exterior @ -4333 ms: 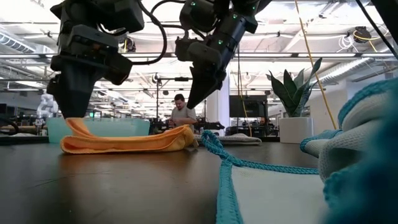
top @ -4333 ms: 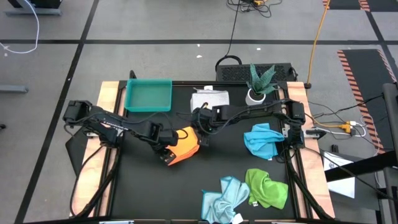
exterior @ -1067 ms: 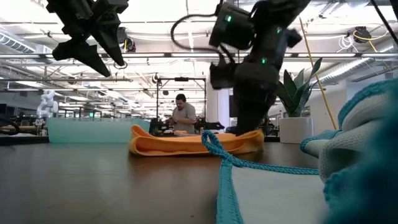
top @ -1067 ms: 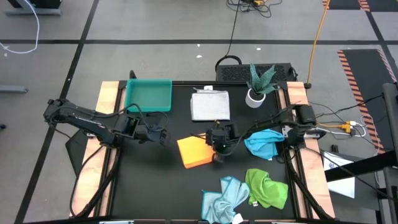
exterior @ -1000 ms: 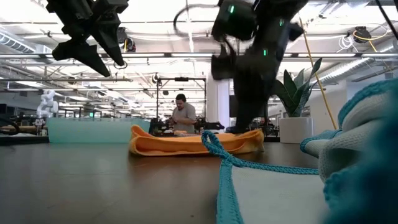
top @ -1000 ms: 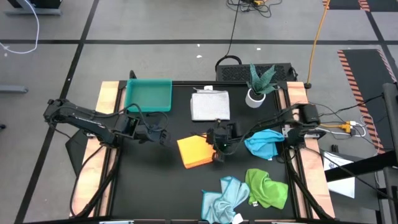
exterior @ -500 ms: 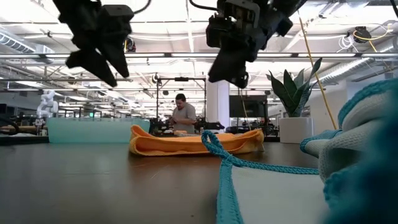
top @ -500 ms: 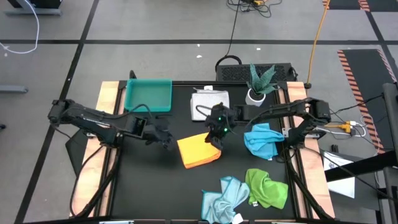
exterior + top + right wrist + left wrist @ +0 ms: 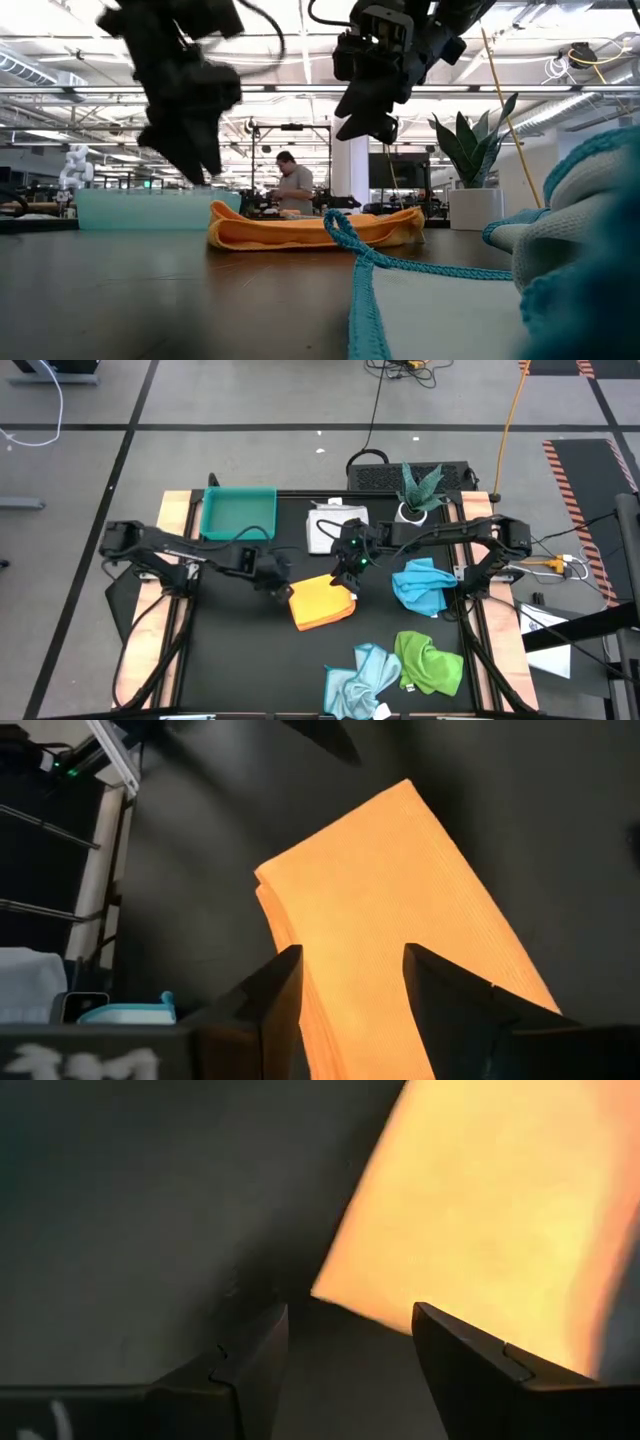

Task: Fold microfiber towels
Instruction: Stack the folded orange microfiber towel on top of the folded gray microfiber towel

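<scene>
Black table (image 9: 240, 650), 5 towels (image 9: 322, 603), teal tray (image 9: 238, 514), potted plant (image 9: 416, 497)

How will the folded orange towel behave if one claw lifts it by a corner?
The orange towel is soft layered cloth, so it would probably droop and unfold. It looks light, likely sliding on the smooth dark table if pushed. No rolling or tipping risk: it lies flat.

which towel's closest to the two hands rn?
The orange towel, folded flat mid-table. Both the left hand and right hand hover at its edges; the other towels lie farther off.
</scene>
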